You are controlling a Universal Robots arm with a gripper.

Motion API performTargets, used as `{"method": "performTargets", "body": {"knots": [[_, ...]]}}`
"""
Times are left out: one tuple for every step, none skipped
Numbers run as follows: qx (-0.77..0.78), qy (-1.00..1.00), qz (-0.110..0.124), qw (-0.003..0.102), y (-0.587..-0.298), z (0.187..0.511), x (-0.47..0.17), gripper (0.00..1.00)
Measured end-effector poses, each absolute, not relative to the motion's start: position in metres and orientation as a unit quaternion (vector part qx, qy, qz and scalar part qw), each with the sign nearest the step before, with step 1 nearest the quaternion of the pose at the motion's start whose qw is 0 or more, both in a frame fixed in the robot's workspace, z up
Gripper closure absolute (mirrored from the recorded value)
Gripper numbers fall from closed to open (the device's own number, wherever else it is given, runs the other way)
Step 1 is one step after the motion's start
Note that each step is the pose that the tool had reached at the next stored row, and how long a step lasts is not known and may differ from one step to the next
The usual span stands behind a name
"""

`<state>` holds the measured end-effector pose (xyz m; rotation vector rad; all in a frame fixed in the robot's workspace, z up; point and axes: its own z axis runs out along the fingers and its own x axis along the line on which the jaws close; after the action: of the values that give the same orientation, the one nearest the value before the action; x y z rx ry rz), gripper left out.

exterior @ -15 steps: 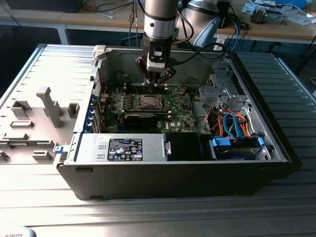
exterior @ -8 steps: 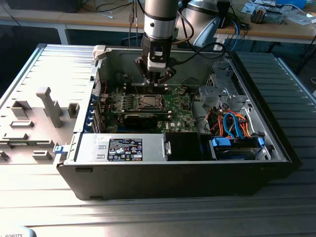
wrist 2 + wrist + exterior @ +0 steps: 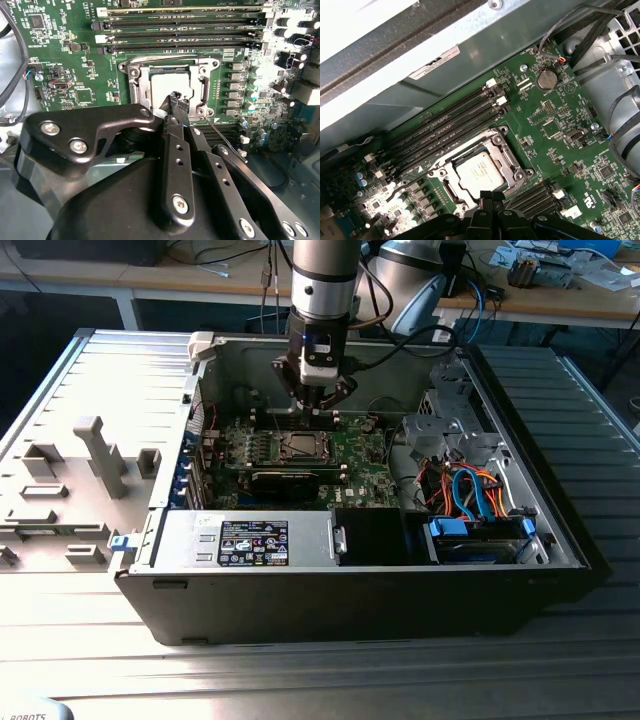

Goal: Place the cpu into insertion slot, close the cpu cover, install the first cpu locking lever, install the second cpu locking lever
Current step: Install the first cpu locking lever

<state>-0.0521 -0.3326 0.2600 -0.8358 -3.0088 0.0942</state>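
Exterior view: open computer case (image 3: pixel 350 590) lying on the desk (image 3: pixel 300 675). The arm comes straight down into it. The claw (image 3: pixel 320 410) hangs just above the green motherboard (image 3: pixel 365 455), at the far edge of the insertion slot (image 3: pixel 300 447).

Second wrist view: the cpu (image 3: pixel 170 82) is seated in the slot, silver top showing through the window of the cpu cover (image 3: pixel 142 85), which lies flat over it. The claw (image 3: pixel 175 97) has its fingers drawn together to a single tip. Nothing is pinched between them. The tip sits over the middle of the socket's near edge, touching or just above the cover's edge. A thin wire locking lever (image 3: pixel 222 137) runs diagonally away from one corner of the socket, its long axis alongside the claw's linkage. Judged not latched.

First wrist view: the cpu (image 3: pixel 477 170) is framed by the cover (image 3: pixel 505 156), with memory slots (image 3: pixel 445 125) beyond. The claw (image 3: pixel 492 196) is at the socket's near edge, so the cpu lies straight ahead of the tip.
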Motion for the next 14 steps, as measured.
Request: {"method": "performTargets", "body": {"knots": [[-0.267, -0.963, 0.03, 0.009, -0.3326, 0.26, -0.0521, 0.89], [-0.266, -0.964, 0.03, 0.009, -0.3326, 0.26, -0.0521, 0.89], [-0.264, -0.964, 0.03, 0.009, -0.3326, 0.26, -0.0521, 0.89], [-0.264, -0.964, 0.03, 0.009, -0.3326, 0.26, -0.0521, 0.89], [-0.263, -0.964, 0.03, 0.009, -0.3326, 0.26, -0.0521, 0.89], [-0.262, -0.965, 0.03, 0.009, -0.3326, 0.26, -0.0521, 0.89], [-0.26, -0.965, 0.03, 0.008, -0.3326, 0.26, -0.0521, 0.89], [-0.258, -0.966, 0.03, 0.008, -0.3326, 0.26, -0.0521, 0.89], [-0.257, -0.966, 0.03, 0.008, -0.3326, 0.26, -0.0521, 0.89], [-0.256, -0.966, 0.03, 0.008, -0.3326, 0.26, -0.0521, 0.89], [-0.255, -0.966, 0.03, 0.008, -0.3326, 0.26, -0.0521, 0.89], [-0.254, -0.967, 0.03, 0.008, -0.3326, 0.26, -0.0521, 0.89], [-0.253, -0.967, 0.03, 0.008, -0.3326, 0.26, -0.0521, 0.89], [-0.251, -0.967, 0.03, 0.008, -0.3326, 0.26, -0.0521, 0.89]]}}
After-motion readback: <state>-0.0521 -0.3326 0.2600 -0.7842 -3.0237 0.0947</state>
